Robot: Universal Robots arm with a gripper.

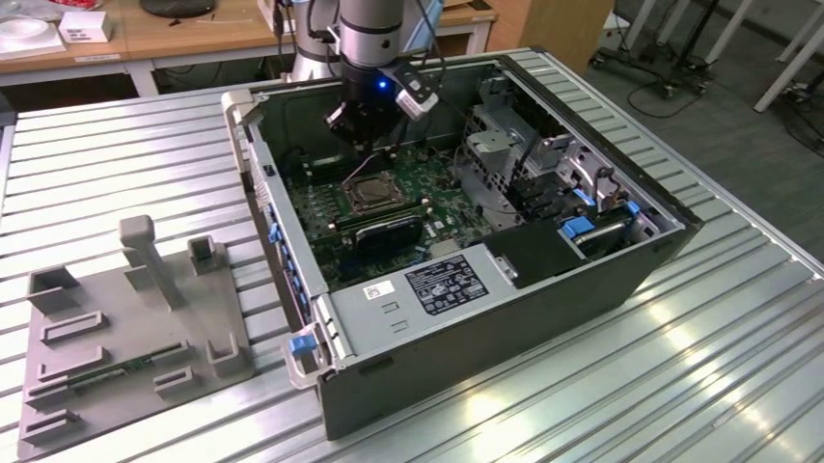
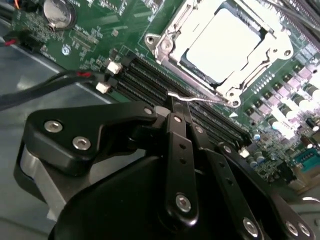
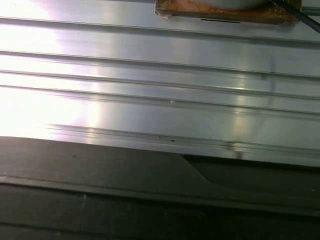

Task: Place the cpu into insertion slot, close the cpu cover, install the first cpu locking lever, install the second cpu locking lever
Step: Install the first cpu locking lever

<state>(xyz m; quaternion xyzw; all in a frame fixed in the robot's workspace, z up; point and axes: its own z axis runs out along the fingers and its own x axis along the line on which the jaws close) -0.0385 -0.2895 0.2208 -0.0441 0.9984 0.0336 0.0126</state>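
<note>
In the second wrist view the gripper (image 2: 179,102), its fingers drawn together, pinches a thin wire locking lever (image 2: 192,98) beside the insertion slot (image 2: 162,45); the cpu (image 2: 222,42) sits inside (cpu cover (image 2: 240,85) lowered around it)

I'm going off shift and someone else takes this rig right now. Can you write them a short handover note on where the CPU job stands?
Gripper: inside the open computer case, low over the motherboard, fingers together at a thin wire locking lever beside the socket; whether they actually pinch it cannot be told.
Cpu: already seated in the insertion slot.
Cpu cover: looks down over the cpu, its frame lying around the chip.
Done: cpu placed, cover apparently closed.
Left: this lever still looks unlatched, its hooked end free beside the socket. The state of the other lever cannot be told from these views.
</note>
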